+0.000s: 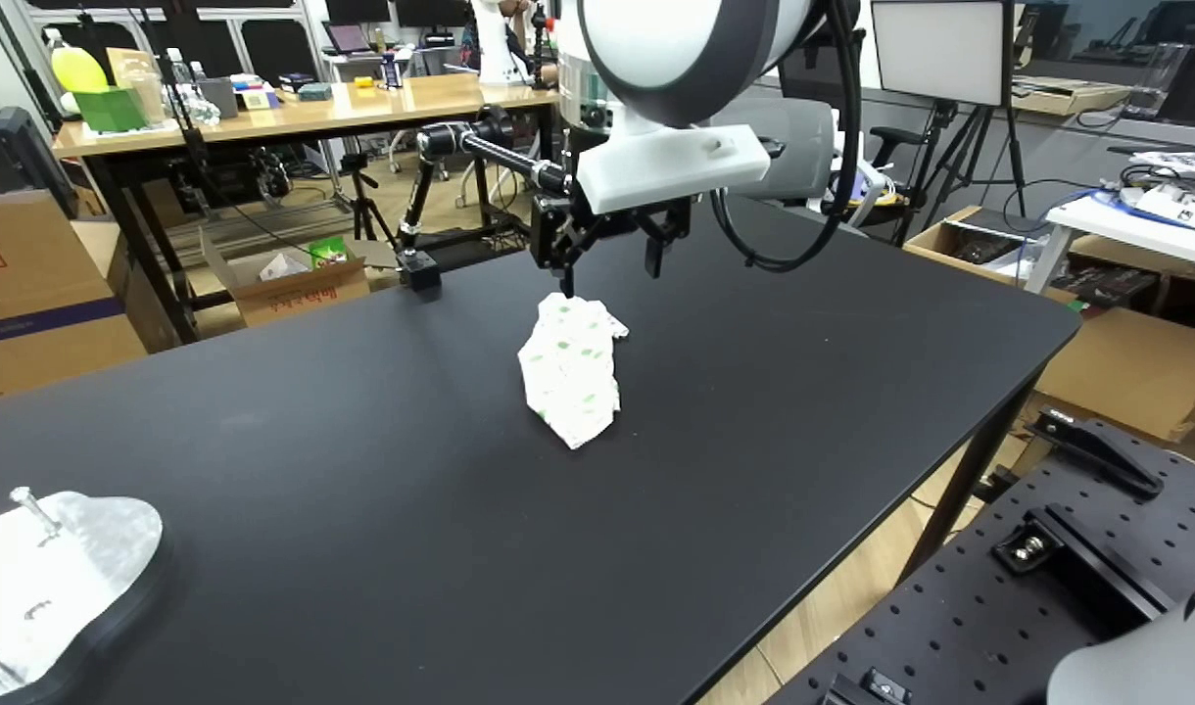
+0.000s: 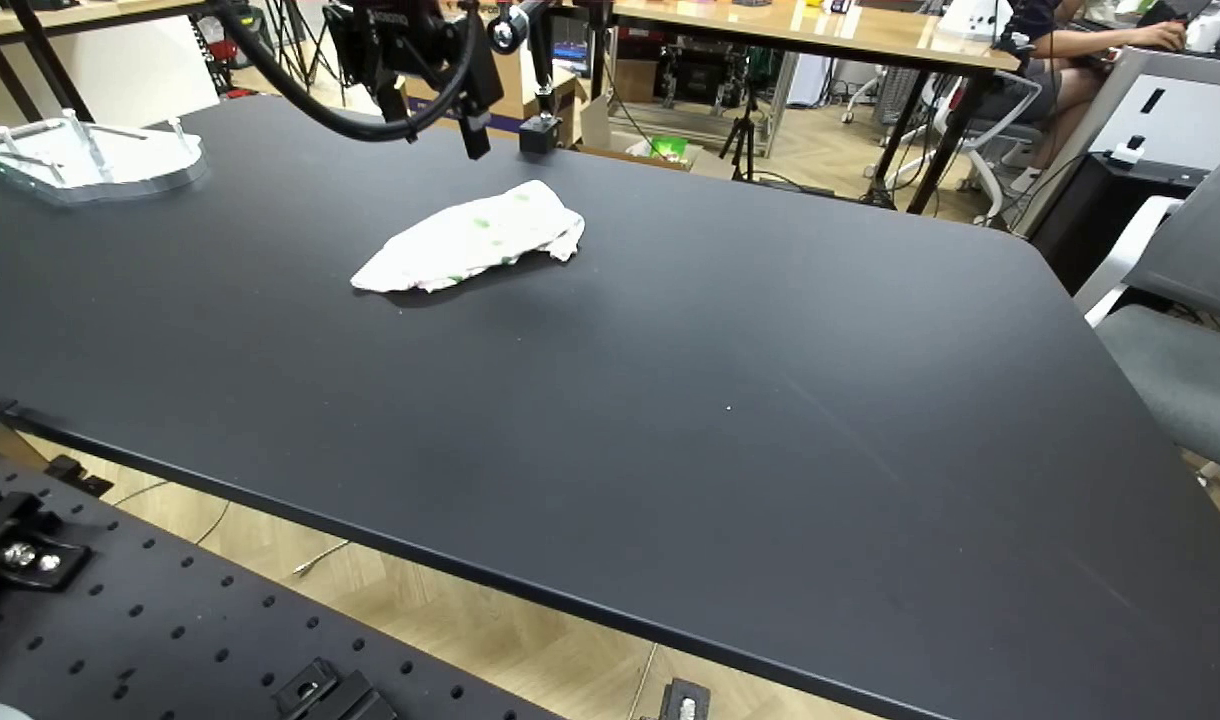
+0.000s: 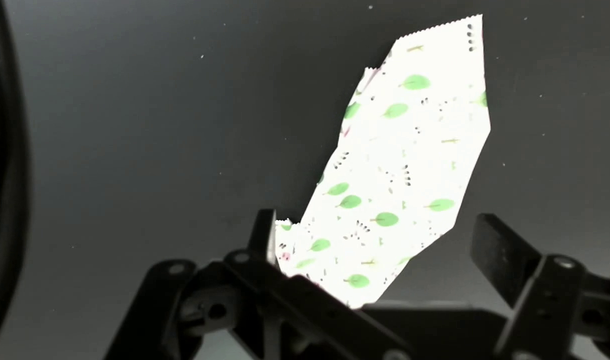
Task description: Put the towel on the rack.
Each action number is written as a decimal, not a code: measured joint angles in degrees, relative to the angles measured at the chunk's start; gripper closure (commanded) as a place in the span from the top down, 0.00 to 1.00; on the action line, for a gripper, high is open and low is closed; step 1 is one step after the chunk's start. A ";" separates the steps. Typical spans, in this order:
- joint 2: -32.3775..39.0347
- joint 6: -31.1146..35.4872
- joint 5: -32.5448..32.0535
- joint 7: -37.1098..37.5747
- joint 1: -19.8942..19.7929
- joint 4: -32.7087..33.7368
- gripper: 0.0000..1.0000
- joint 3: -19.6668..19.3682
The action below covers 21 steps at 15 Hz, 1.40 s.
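A white towel with green leaf prints (image 1: 570, 370) lies crumpled on the black table, and it also shows in an exterior view (image 2: 470, 238) and in the wrist view (image 3: 400, 160). My gripper (image 1: 610, 276) is open and empty, held above the table near one end of the towel. In the wrist view its fingers (image 3: 377, 235) stand wide apart, with that end of the towel between them in the picture. It also shows in an exterior view (image 2: 438, 140). A white, curved-edged board with pegs, which looks like the rack (image 1: 88, 558), lies on the table and also shows in an exterior view (image 2: 130, 160).
The black table (image 1: 382, 509) carries the towel and the rack. A black jointed stand (image 1: 419, 269) sits at its far edge, and shows in an exterior view (image 2: 539, 133). A perforated black base plate (image 1: 989, 578) adjoins the near side. A grey chair (image 2: 1185, 370) stands beyond one end.
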 measured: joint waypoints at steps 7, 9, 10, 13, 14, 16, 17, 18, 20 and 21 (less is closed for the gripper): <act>6.18 5.42 -4.53 -1.52 -0.26 1.62 1.00 -1.96; 7.73 5.44 -6.75 -1.52 -0.24 2.85 1.00 -2.90; 8.57 5.44 -7.59 -1.52 -0.23 3.55 1.00 -3.31; 11.49 5.44 -8.91 -1.55 -0.13 5.60 1.00 -4.07; 12.57 5.44 -9.10 -1.55 0.05 6.30 1.00 -4.25; 14.74 5.44 -9.16 -1.51 0.54 7.77 1.00 -4.40; 15.83 5.44 -9.14 -1.42 0.88 8.55 1.00 -4.40; 16.77 5.44 -9.08 -1.30 1.19 9.28 1.00 -4.40; 18.41 5.44 -8.88 -1.26 1.64 10.60 1.00 -4.38; 19.06 5.44 -8.84 -1.26 1.73 11.17 1.00 -4.36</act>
